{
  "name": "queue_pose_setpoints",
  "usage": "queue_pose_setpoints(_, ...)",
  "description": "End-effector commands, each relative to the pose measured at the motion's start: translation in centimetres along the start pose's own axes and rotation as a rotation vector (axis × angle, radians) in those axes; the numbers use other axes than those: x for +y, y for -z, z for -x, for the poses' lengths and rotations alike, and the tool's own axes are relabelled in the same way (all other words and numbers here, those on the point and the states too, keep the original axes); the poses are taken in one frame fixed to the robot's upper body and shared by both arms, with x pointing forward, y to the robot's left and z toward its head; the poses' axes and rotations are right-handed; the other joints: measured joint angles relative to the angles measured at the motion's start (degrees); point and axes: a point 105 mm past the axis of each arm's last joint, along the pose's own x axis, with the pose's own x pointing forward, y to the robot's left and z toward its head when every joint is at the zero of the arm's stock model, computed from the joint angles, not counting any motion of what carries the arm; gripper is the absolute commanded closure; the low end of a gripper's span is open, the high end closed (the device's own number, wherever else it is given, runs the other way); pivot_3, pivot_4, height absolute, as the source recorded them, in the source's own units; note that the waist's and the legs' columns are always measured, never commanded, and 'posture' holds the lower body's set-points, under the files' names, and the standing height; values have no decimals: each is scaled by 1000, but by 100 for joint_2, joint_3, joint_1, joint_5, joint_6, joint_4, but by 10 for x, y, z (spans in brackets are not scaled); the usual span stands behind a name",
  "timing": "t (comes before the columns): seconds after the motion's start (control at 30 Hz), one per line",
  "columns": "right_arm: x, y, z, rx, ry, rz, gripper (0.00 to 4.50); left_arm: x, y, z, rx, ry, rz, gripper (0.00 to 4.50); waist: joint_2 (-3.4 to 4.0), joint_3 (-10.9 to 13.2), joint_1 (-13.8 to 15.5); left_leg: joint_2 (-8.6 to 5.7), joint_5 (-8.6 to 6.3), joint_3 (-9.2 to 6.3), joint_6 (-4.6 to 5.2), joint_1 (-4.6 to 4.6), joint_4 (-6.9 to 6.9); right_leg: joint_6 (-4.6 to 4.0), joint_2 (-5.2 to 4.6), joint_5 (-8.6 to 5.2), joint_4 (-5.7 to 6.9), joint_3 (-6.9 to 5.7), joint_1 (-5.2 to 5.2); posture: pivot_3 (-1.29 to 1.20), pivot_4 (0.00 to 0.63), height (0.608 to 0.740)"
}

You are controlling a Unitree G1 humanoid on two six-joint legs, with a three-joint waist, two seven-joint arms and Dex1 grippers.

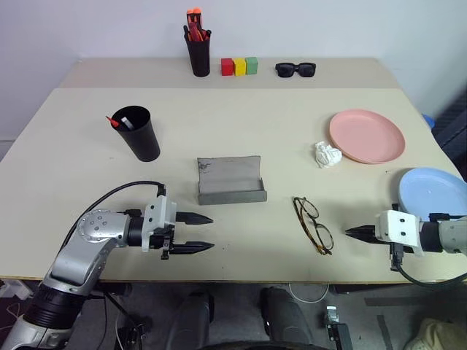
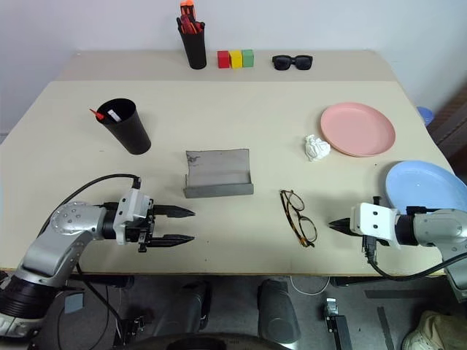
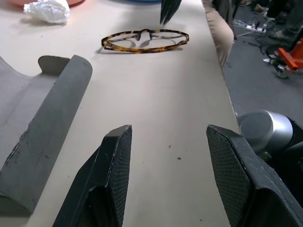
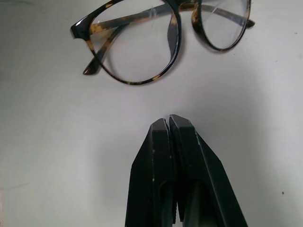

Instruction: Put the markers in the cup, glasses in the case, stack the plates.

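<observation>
On the near edge of the beige table (image 1: 241,138) both arms are reaching in from the sides. The left gripper (image 1: 197,233) sits low over the tabletop with its 2 fingers spread roughly halfway apart and nothing between them, pointing toward the middle. Just past it is the case (image 1: 230,181), open, lid standing up, grey lining showing, empty.

The right gripper (image 1: 354,232) has its fingers pressed fully together, holding nothing, tip aimed at the glasses (image 1: 313,224). It's near them but not touching; the wrist view shows a clear strip of table between the tip and the frame. The glasses lie folded flat on the table, between the case and the right gripper, tortoiseshell-looking rims up close.

The cup (image 1: 139,133) stands upright on the left side, well apart from the case, with the markers (image 1: 120,121) already poking out of it, a red tip and a white body visible.

The plates aren't stacked: the pink plate (image 1: 367,135) is on the right side, the blue plate (image 1: 434,193) nearer the right edge, the 2 apart from each other. A crumpled white paper ball (image 1: 327,154) sits just beside the pink one.

At the back: a pen holder (image 1: 198,52) full of orange-red pens, 3 coloured blocks (image 1: 239,66), and black sunglasses (image 1: 295,69).
</observation>
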Motion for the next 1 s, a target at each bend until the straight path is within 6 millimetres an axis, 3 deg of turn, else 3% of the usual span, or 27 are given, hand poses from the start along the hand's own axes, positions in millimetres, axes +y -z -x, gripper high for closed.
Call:
queue_pose_setpoints(0.03, 0, -4, 7, 2, -6, 33, 4466, 0, -5, 3, -6, 1, -28, 1968, 0, 0, 5, 0, 0, 0, 0, 0, 0, 0, 0, 0, 0, 0, 0, 0, 150, 740)
queue_pose_setpoints(0.4, 20, -9, -13, -88, -117, -9, 4466, -4, -8, 4, 1, -14, -21, 1968, 0, 0, -4, 0, 0, -1, 0, 1, 1, 1, 0, -1, 4, 0, 0, 0, 150, 740)
queue_pose_setpoints(0.7, 17, -58, -49, -340, -185, -100, 4466, -7, -6, 10, 15, -26, -12, 1968, 0, 0, 2, 1, 0, -3, 0, 2, 3, 1, 1, 0, 9, 0, 0, 0, 150, 740)
queue_pose_setpoints(0.83, 3, -81, -63, -450, -160, -165, 4466, -9, -5, 12, 19, -31, -8, 1968, -1, 0, 5, 1, 0, -5, 0, 2, 3, 2, 1, 0, 9, -1, 0, 0, 150, 740)
queue_pose_setpoints(1.0, -10, -89, -75, -495, -123, -194, 4466, -11, -7, 11, 19, -36, -4, 1968, -1, 0, 19, 0, 0, -5, 0, 1, 2, 2, 1, 0, 9, -1, -1, 0, 150, 740)
